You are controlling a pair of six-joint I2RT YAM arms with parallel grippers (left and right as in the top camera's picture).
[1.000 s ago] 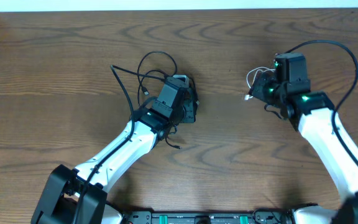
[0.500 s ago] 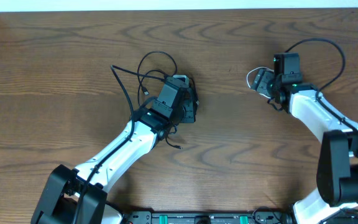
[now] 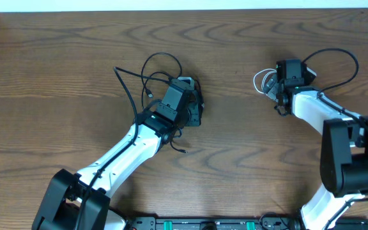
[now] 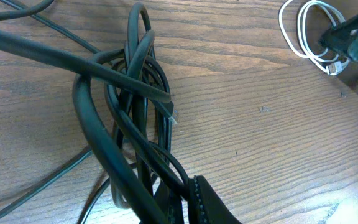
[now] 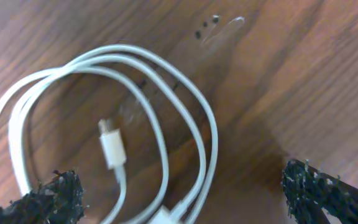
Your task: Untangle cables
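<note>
White cable [image 5: 112, 149] lies loosely coiled on the table [image 3: 235, 160], well apart from the black cables [image 4: 132, 106] knotted on the left. The right jaws stand wide open astride the coil, gripping nothing. The left jaws are closed and appear to pinch the black bundle. With the white one lying free, it looks like the work in hand: the right arm should probably close on the coil and lift it away while the left stays still.

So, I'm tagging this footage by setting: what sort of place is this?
Likely a robotics lab bench: left arm and right arm at a wood-grain table, with black cables and a white cable.
</note>
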